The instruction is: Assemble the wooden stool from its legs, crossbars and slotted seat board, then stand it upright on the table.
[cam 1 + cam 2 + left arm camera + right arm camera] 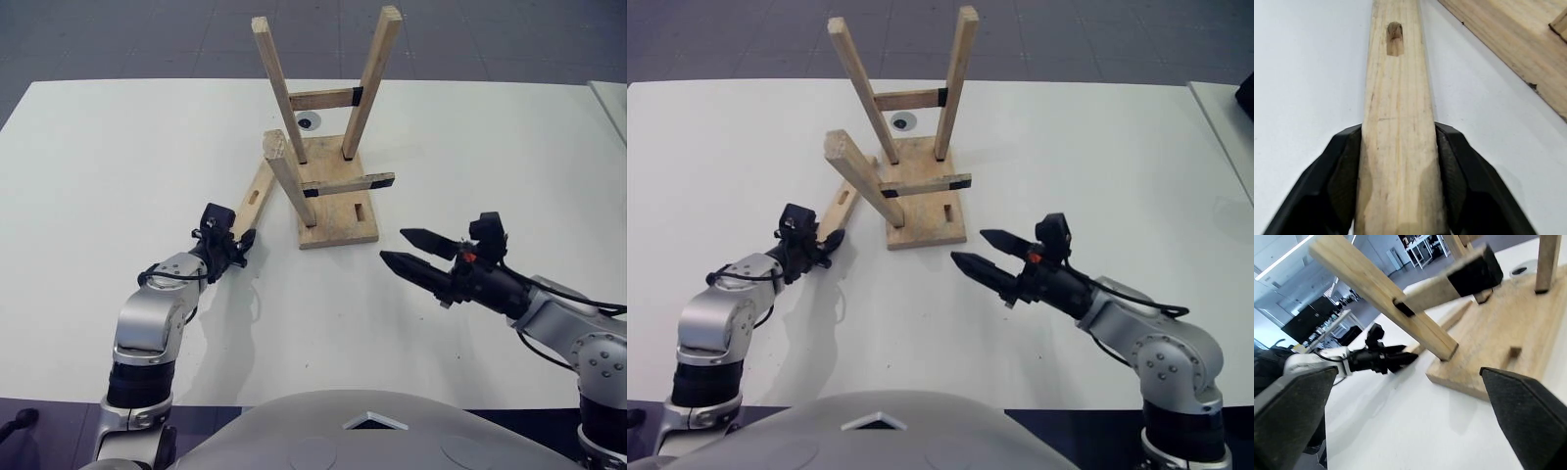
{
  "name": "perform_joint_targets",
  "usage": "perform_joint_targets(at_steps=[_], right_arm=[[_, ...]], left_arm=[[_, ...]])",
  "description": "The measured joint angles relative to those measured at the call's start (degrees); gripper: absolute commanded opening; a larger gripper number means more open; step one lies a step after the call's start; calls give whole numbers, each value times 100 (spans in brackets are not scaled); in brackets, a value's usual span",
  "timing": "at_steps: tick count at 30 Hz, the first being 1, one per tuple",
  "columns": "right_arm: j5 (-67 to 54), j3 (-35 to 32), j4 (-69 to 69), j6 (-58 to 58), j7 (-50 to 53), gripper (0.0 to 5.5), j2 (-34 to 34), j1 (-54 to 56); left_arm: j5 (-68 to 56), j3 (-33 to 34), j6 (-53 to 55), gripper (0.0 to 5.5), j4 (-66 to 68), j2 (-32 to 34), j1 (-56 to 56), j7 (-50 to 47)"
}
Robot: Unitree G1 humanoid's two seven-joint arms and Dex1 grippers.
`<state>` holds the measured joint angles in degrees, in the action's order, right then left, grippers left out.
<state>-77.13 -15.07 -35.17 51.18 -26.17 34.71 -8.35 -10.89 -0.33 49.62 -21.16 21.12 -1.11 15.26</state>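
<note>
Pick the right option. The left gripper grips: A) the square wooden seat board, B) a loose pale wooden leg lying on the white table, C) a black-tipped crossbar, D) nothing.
B: the left gripper closes on both sides of the loose pale wooden leg lying flat.

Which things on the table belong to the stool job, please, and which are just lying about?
For the job: seat board, three legs standing on it, two crossbars, loose leg held by the left gripper.
Lying about: small round disc on the table behind the board.
</note>
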Motion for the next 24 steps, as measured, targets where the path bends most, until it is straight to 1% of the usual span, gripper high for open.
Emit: perform_joint_targets(at_steps=[2,5,8,10,12,15,18,22,24], right_arm=[[-785,-177,-85,-117,414,540,114,379],[-1773,-358,-140,-382,984,540,400,927],[-2266,-342,-135,-538,1352,540,630,1393],[-2404,-262,-70,-586,1437,540,722,1636],[-2433,-121,101,-598,1486,540,747,1864],[-2496,192,423,-602,1533,540,740,2335],[-2723,498,742,-604,1623,540,622,2851],[-3249,938,1086,-546,1758,540,411,3641],[-3323,1110,1175,-438,1749,540,357,3870]], left_arm=[[11,183,-313,204,288,-12,91,-70],[-86,848,-1091,204,727,-64,570,-182],[-760,1589,-1845,204,1042,-160,1383,96],[-1518,1911,-2012,204,1020,-211,1804,518],[-2433,2097,-1795,204,861,-229,2089,912],[-4086,2267,-856,204,503,-111,2406,1248],[-5635,2303,6,204,163,311,2558,1447],[-7043,2156,726,204,-332,1031,2821,1803],[-7320,2030,887,204,-435,1211,2792,1898]])
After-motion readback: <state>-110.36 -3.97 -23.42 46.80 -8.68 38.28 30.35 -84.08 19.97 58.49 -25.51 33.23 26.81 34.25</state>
